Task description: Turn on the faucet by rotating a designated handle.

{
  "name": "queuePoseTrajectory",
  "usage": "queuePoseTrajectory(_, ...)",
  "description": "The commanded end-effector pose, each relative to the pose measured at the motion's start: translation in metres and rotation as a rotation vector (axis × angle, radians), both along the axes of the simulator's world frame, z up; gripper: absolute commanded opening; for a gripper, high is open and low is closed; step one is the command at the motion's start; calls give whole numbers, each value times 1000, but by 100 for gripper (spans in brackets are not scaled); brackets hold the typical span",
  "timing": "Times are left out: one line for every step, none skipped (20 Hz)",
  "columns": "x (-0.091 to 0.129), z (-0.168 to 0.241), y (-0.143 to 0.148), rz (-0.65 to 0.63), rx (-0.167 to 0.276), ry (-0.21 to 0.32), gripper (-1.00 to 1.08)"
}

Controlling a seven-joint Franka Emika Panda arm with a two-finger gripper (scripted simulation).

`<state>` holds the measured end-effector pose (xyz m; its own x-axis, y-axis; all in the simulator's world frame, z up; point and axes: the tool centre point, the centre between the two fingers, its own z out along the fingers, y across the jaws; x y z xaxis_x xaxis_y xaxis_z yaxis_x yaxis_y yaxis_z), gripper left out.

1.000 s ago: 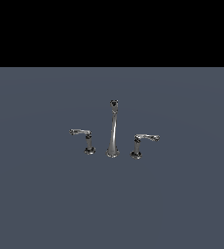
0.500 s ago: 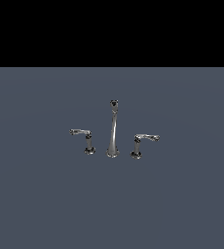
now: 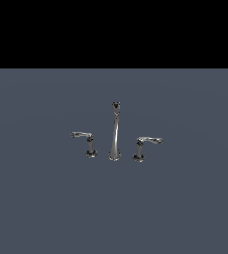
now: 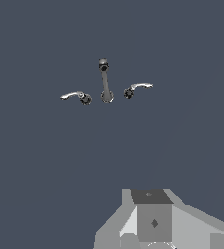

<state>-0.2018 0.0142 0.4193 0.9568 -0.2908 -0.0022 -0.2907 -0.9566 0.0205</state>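
The chrome faucet stands in the middle of the grey surface, its tall slim spout (image 3: 115,134) ending in a dark tip. The handle (image 3: 144,147) is the short post on the exterior view's right, with its thin lever pointing right. A mirror-image handle (image 3: 86,141) stands on the left. In the wrist view the spout (image 4: 105,82) and the handle (image 4: 136,89) lie far ahead. Only a grey block of my gripper (image 4: 153,216) shows at the picture's edge, well away from the faucet, and its fingers cannot be made out. The arm is out of the exterior view.
A flat dark grey surface (image 3: 185,208) spreads all round the faucet. A black background band (image 3: 114,30) fills the upper part of the exterior view.
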Motion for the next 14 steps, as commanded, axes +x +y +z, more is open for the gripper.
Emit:
queuePoseTrajectory(11,-16,0,-68,1,-1,-100)
queuePoseTrajectory(16,-23,0,-96,1,-1,-100)
queuePoseTrajectory(21,-29,0,-124,2,-2,-100)
queuePoseTrajectory(25,-36,-1,-151,2,-2,-100)
queuePoseTrajectory(30,-43,-1,-179,3,-2,-100)
queuePoseTrajectory(35,-49,-2,-207,3,-3,-100)
queuePoseTrajectory(39,-56,-3,-235,3,-3,-100)
queuePoseTrajectory(44,-62,-4,-262,4,-3,-100)
queuePoseTrajectory(49,-69,-5,-290,4,-4,-100)
queuePoseTrajectory(53,-75,-6,-318,4,-4,-100)
queuePoseTrajectory(58,-82,-7,-346,5,-5,-100)
queuePoseTrajectory(62,-89,-9,-374,5,-5,-100)
queuePoseTrajectory(67,-95,-10,-401,6,-5,-100)
queuePoseTrajectory(71,-102,-12,-429,6,-6,-100)
